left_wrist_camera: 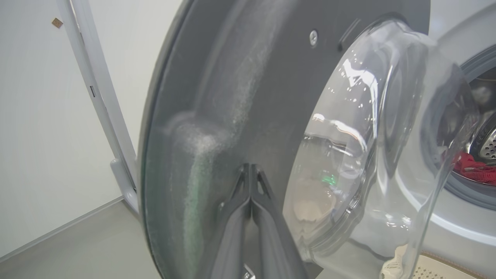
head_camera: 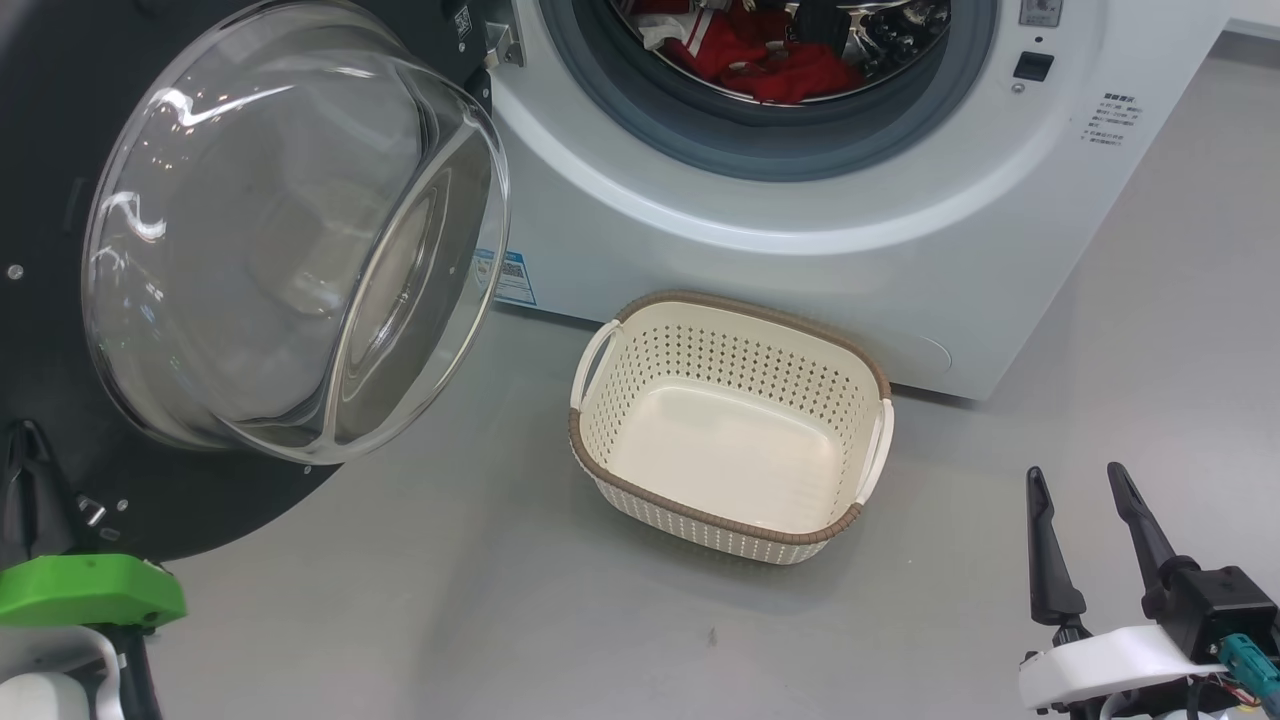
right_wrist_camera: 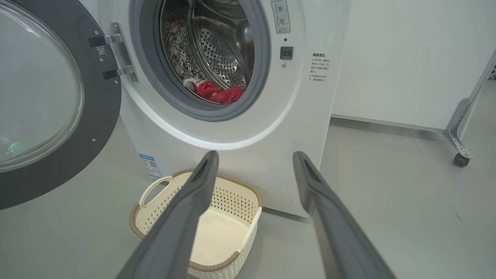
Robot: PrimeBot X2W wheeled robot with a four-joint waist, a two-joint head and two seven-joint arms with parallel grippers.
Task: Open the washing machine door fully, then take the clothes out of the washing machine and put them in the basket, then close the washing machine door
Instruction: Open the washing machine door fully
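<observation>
Clothes (head_camera: 780, 60), red with white trim, lie low in the drum (right_wrist_camera: 221, 46) of the washer (head_camera: 800, 270). Door (head_camera: 290, 230) stands swung open to the left. Basket (head_camera: 740, 305) sits upright on the floor (head_camera: 500, 600) just before the washer, empty. Left hand (left_wrist_camera: 250, 170): fingers pressed together, tips at the door's dark inner face, holding nothing. Right hand (head_camera: 1075, 478): fingers wide, empty, near the basket's right side.
</observation>
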